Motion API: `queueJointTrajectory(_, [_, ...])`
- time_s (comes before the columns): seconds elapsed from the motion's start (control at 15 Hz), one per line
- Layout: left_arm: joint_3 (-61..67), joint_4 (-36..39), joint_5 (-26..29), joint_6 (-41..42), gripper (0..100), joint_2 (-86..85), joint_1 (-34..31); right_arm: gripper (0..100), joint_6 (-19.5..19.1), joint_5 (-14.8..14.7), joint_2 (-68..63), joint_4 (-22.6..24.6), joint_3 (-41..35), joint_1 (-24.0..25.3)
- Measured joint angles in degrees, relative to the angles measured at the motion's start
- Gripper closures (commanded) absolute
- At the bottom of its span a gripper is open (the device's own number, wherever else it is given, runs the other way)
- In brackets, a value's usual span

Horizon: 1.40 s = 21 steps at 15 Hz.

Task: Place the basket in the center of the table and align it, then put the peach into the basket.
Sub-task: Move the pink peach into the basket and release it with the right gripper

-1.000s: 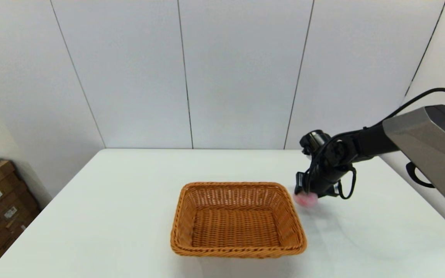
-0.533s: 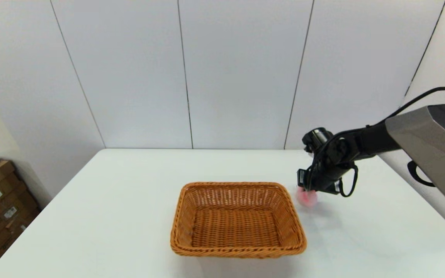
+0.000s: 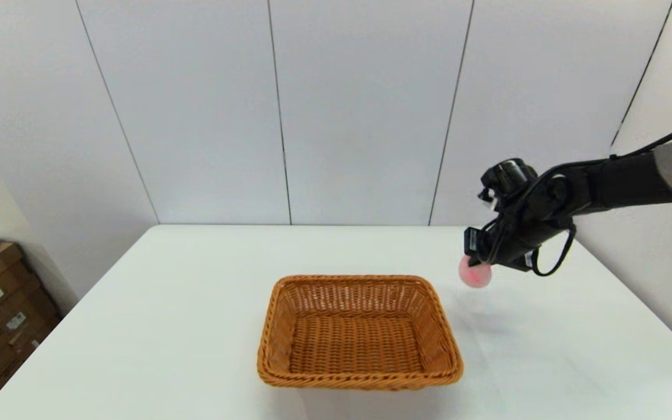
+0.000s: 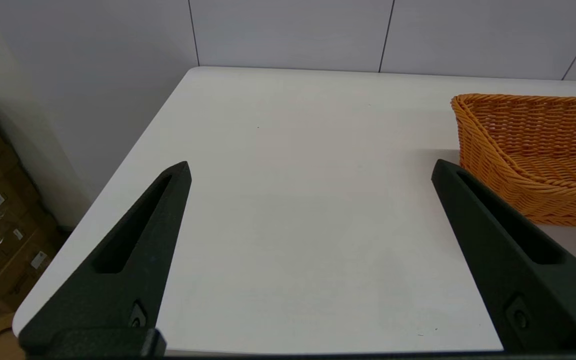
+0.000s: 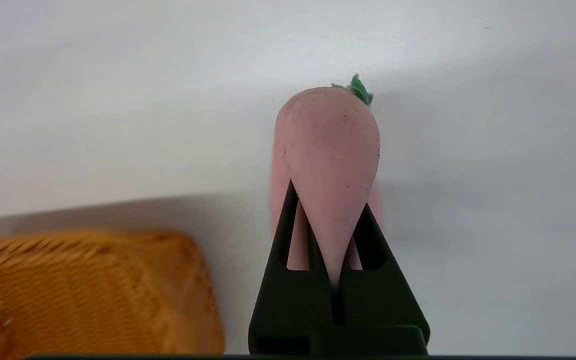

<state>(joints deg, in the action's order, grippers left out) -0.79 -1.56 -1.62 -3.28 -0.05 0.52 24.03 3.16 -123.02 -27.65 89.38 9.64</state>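
R arm reaching in from the right, right gripper [image 3: 477, 265] clenching the peach [image 3: 475, 272] above the table [image 3: 196, 303], right of the basket [image 3: 359, 332]; left gripper [image 4: 313, 172] hanging w/ fingers spread.

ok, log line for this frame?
phase: carry | right gripper: shut on peach, above table, right of basket | left gripper: open, parked | basket: empty

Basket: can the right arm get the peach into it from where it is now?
Probably yes. The right gripper is shut on the peach, lifted off the table beside the basket's far right corner. The basket is open-topped and empty, with nothing between them. The left gripper sits open on the other side.
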Motion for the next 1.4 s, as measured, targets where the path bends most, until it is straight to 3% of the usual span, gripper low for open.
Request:
queueJointTrajectory(0.33, [0.00, -0.01, -0.02, 0.06, 0, 0.00, 0.00, 100, 1.83, 5.44, 8.81, -4.88, -0.29, 5.23])
queueJointTrajectory(0.73, [0.00, 0.00, 0.00, 0.06, 0, 0.00, 0.00, 100, 1.99, 5.16, 10.34, -6.14, 1.38, 19.30])
queueJointTrajectory(1.07, [0.00, 0.00, 0.00, 0.04, 0, 0.00, 0.00, 100, 1.79, 5.05, 3.95, -6.63, 4.45, 27.04])
queueJointTrajectory(1.13, [0.00, -0.01, 0.00, 0.01, 0, 0.00, 0.00, 0, 1.57, 5.05, 2.32, -6.66, 4.89, 27.84])
queueJointTrajectory(1.4, [0.00, 0.00, -0.02, 0.06, 0, 0.00, 0.00, 0, 2.16, 5.50, -2.21, -7.33, 6.86, 29.14])
